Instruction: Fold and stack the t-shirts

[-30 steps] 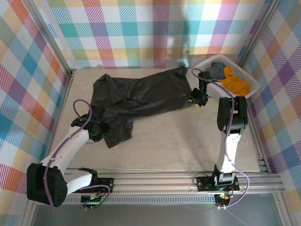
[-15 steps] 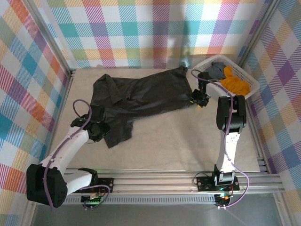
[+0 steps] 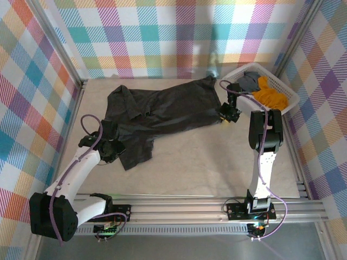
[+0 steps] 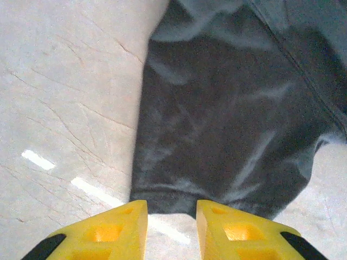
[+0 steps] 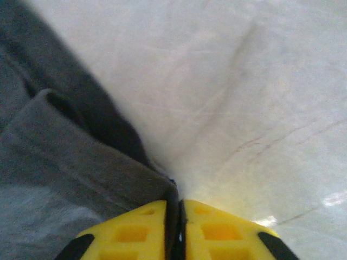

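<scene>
**Charcoal-black t-shirt** [image 3: 162, 105]: spread on the far half of the surface [image 3: 206, 157]. Its long axis runs from the left edge toward the far right corner. A sleeve-like flap trails toward the near edge on the left.

**Right fingers** [image 5: 135, 222]: clenched on the shirt's right-hand edge, with cloth pinched between them.

**Left fingers** [image 4: 116, 225]: parted and empty, low over the surface. The flap's hem lies straight ahead, just past the tips and crosswise to them.

**Orange t-shirt** [image 3: 271, 95], **grey t-shirt** [image 3: 250, 81]: in the white basket [image 3: 279, 82] at the far right corner.

**Note:** the left arm is nearer the free end, so a short forward reach should likely meet the hem.
</scene>
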`<action>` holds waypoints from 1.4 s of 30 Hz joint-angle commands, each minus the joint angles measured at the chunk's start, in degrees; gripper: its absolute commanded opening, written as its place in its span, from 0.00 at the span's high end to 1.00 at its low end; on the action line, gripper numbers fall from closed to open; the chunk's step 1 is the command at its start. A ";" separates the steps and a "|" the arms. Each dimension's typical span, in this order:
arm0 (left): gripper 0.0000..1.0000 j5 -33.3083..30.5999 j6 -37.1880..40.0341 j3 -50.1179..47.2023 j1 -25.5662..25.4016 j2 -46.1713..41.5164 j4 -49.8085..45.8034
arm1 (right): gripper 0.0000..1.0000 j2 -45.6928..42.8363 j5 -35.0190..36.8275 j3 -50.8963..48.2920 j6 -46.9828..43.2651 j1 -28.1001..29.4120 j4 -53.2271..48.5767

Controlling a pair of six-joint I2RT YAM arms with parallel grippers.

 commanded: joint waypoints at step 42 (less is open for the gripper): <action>0.48 15.73 6.86 3.73 17.17 28.04 24.45 | 1.00 -26.70 0.75 -28.42 -3.02 -5.16 1.37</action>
